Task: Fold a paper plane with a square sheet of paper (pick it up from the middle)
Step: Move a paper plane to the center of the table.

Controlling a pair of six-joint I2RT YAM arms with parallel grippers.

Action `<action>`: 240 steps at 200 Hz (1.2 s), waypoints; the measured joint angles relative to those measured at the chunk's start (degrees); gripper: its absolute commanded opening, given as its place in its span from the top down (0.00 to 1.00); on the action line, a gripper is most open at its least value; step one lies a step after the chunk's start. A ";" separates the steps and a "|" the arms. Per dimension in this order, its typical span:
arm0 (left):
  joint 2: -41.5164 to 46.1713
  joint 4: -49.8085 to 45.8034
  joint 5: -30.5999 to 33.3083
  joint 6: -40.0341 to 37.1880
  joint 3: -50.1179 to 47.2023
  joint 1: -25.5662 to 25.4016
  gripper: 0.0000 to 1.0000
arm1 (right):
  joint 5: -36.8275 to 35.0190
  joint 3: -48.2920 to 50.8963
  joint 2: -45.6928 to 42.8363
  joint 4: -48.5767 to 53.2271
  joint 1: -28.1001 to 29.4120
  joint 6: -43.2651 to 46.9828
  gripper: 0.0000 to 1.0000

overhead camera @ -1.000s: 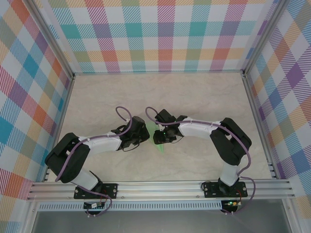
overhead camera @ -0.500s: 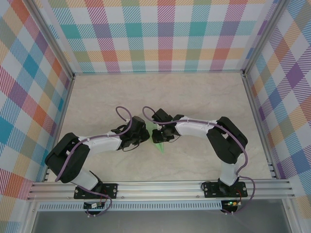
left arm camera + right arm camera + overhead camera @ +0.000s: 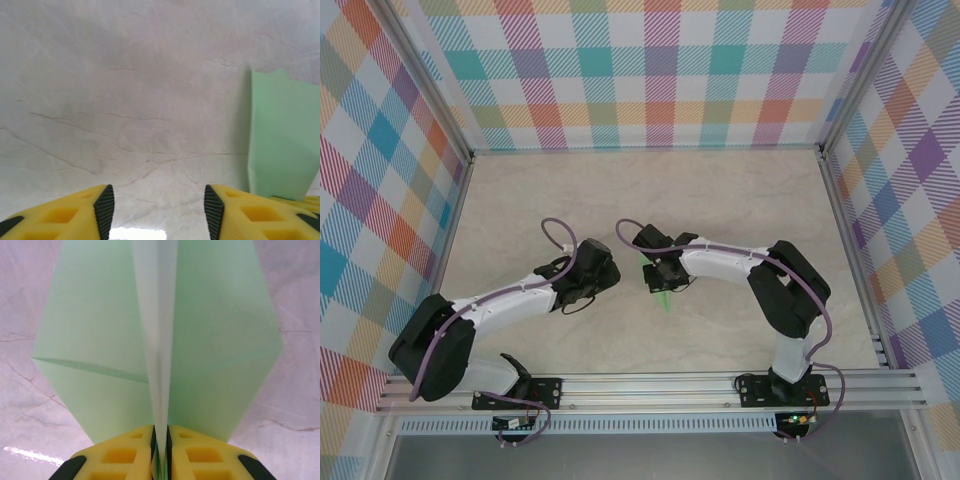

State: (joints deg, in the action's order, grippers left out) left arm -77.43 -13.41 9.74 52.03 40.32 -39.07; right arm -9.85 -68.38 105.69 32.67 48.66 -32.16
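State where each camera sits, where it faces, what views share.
Top external: fixed above and behind the bases, looking down on the table; left arm and right arm show.
Left wrist: on its arm, facing the table past the open left gripper.
Right wrist: on its arm, looking along the right gripper, shut on the paper plane.
Shared: all three show the paper plane.

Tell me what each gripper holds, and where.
The right gripper pinches the paper plane at its centre fold; the left gripper is open, holding nothing.
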 measured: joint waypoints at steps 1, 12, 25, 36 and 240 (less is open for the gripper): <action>0.07 -0.11 0.02 -0.04 0.00 0.00 0.41 | -0.04 -0.02 0.00 0.00 0.00 -0.02 0.85; 0.24 -1.22 0.63 0.31 0.00 0.00 0.37 | -0.42 -0.35 0.00 0.57 0.00 -0.42 0.84; 0.31 -2.45 1.22 0.63 0.00 0.00 0.32 | -0.66 -0.79 0.02 1.01 0.00 -0.66 0.84; 0.31 -3.32 1.68 0.66 0.02 0.00 0.27 | -0.63 -1.20 0.09 1.36 0.00 -0.90 0.83; 0.70 -15.34 8.26 1.33 2.78 0.00 0.00 | -2.19 -13.11 5.25 6.05 -1.51 0.07 0.88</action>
State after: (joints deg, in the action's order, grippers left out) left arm -76.73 -28.75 18.00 53.36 43.09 -39.07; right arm -12.03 -81.49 110.93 38.72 47.16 -32.10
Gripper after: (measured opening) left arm 0.998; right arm 0.121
